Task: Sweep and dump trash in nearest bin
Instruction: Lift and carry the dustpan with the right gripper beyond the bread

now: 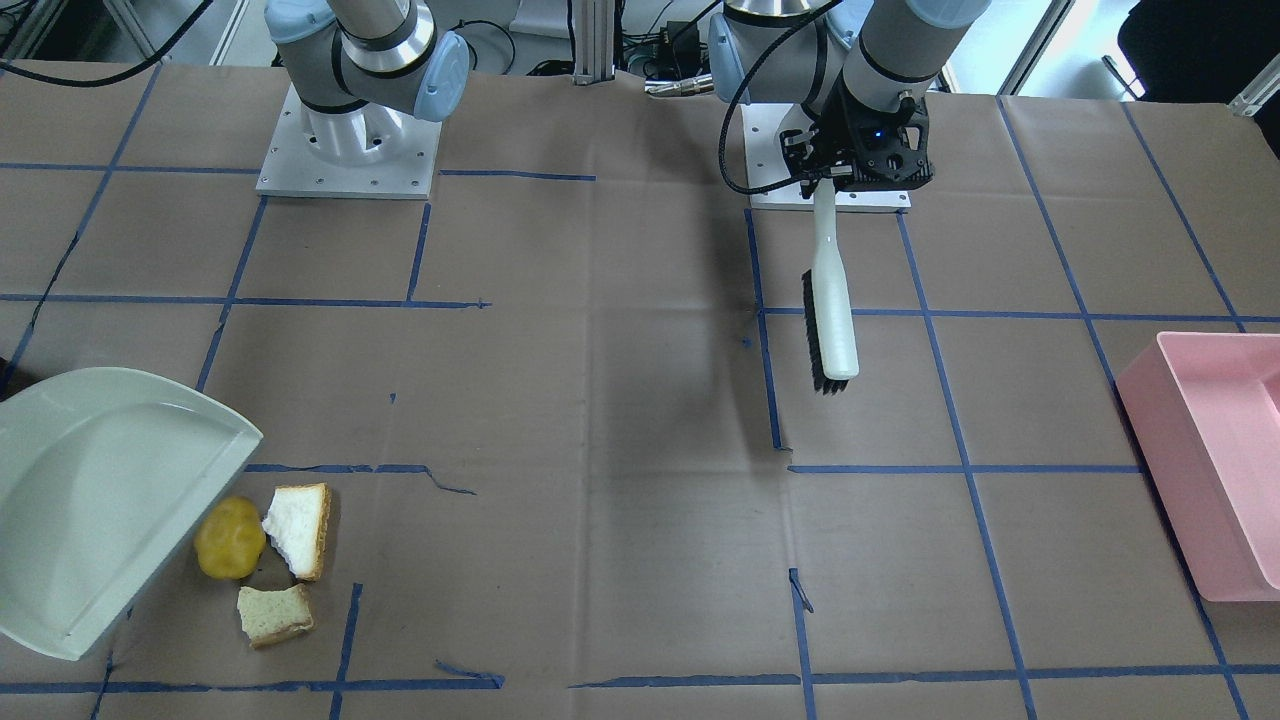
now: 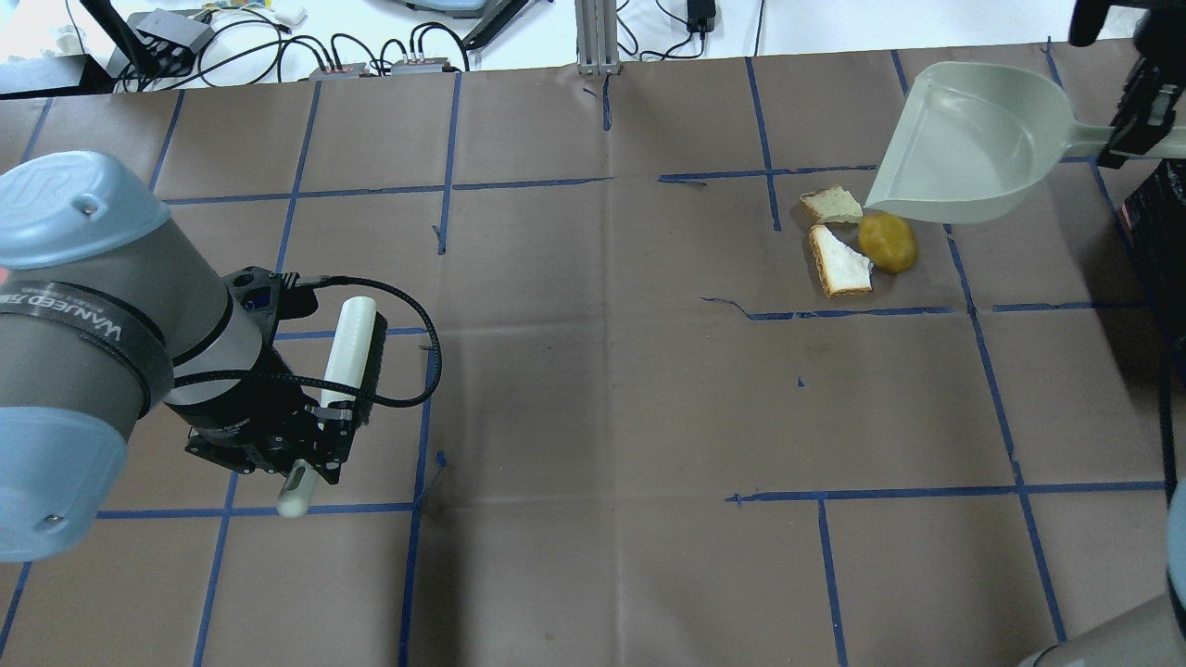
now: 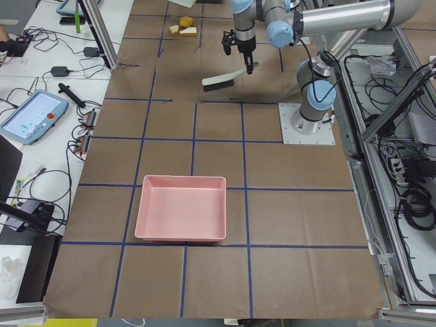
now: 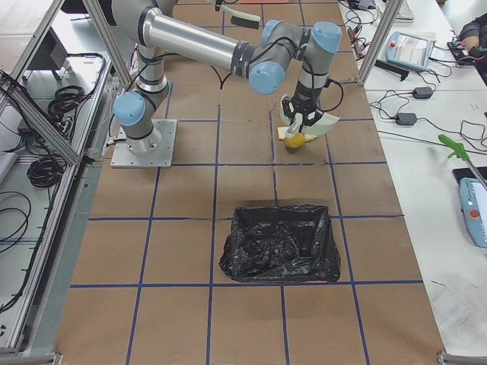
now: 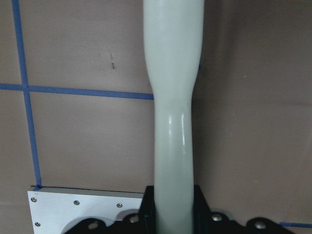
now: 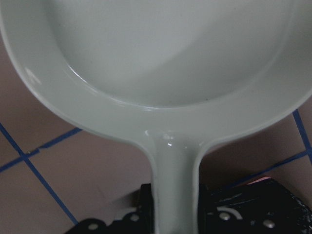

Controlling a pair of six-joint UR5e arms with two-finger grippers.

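The trash lies together on the brown paper: a yellow lump [image 1: 230,540] [image 2: 888,243] and two bread slice pieces [image 1: 300,528] [image 1: 275,614]. My right gripper [image 2: 1132,134] [image 6: 173,214] is shut on the handle of a pale green dustpan [image 1: 100,500] [image 2: 973,139]. The pan is held in the air, above the table. My left gripper [image 1: 828,180] [image 2: 324,424] [image 5: 173,207] is shut on the white handle of a black-bristled brush [image 1: 832,300] [image 2: 352,347], held above the table near its own base, far from the trash.
A pink bin [image 1: 1215,470] [image 3: 181,208] stands at the table's end on my left. A bin lined with a black bag [image 4: 281,243] stands at the end on my right, nearer the trash. Blue tape lines grid the paper.
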